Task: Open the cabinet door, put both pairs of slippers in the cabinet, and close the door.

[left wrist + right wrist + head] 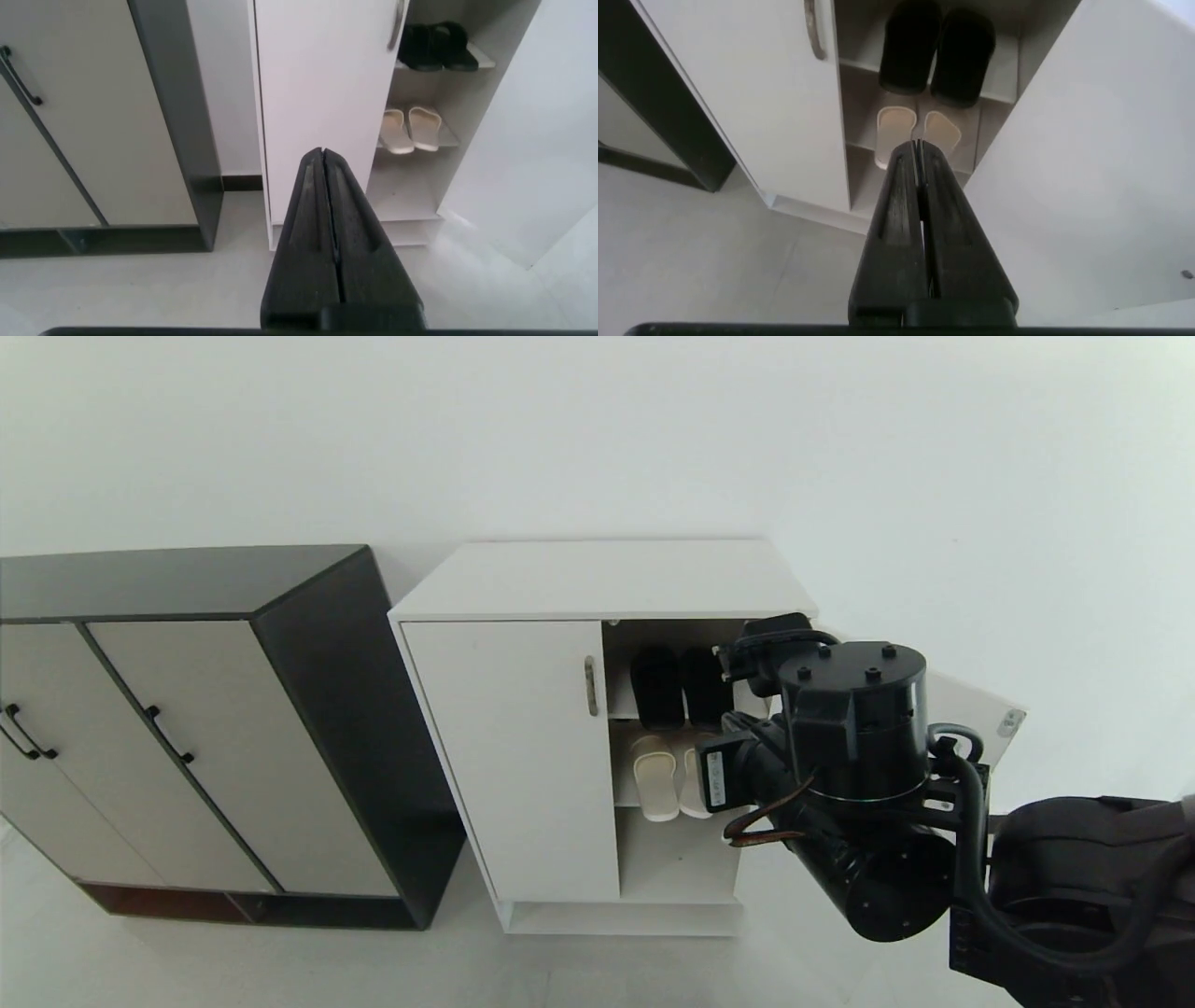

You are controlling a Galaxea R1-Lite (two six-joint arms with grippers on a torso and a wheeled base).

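White cabinet (597,581): right door (976,707) swung open, left door (513,756) closed, floor (607,971) running along the front. Black slippers (677,686) lie on the upper shelf, white slippers (665,773) on the shelf below. I hold the right gripper (918,147), pressed together and empty, just before that opening; left gripper (322,155), likewise together, farther back.

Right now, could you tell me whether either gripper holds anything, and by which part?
Nothing is held: the left gripper and right gripper are both shut and empty. The black slippers and white slippers sit in the cabinet.
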